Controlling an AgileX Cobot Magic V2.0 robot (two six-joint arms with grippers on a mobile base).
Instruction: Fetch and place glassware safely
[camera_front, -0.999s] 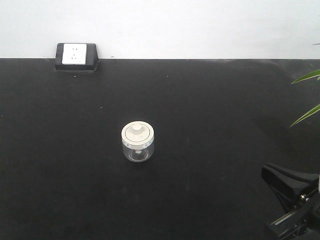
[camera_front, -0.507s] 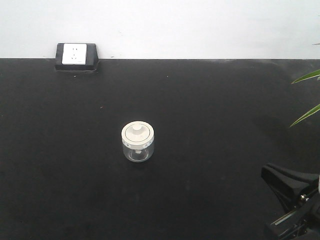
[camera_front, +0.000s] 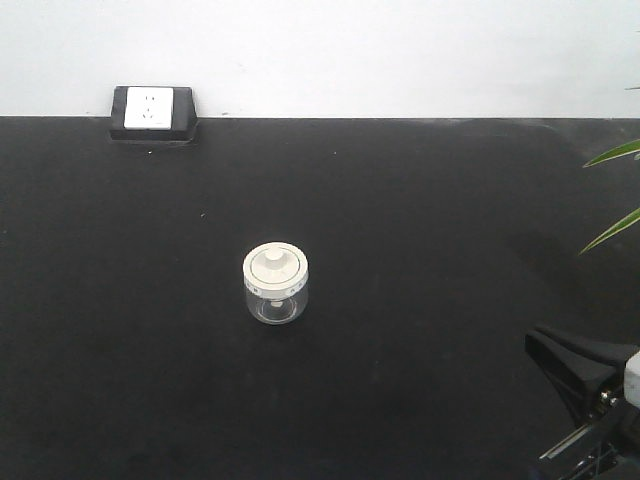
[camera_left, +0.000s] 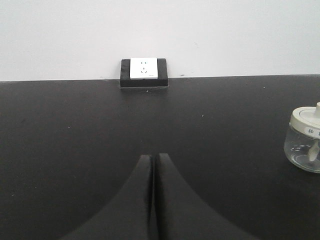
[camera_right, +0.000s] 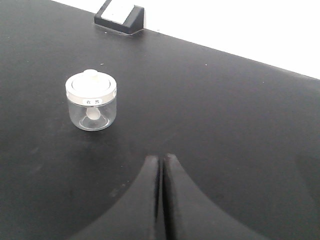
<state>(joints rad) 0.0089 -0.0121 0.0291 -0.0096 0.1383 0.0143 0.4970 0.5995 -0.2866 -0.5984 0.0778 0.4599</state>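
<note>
On the black tabletop (camera_front: 420, 200), left to right:
Left gripper (camera_left: 152, 165): clenched, holding nothing; leave it parked.
Small clear glass jar with a round cream-white lid (camera_front: 276, 283): upright mid-table, untouched.
Right gripper (camera_right: 162, 170): clenched, well apart; spread it first, then close gently around the glass body.

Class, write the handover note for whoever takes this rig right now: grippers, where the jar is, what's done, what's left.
Left gripper: shut, empty, low over the black table, jar off to its right.
Right gripper: shut, empty, jar ahead to its left.
Glass jar: upright mid-table, lid on, touched by nothing.
Socket box sits at the back edge.
Done: nothing. Left: open a gripper, grasp the jar, place it.
</note>
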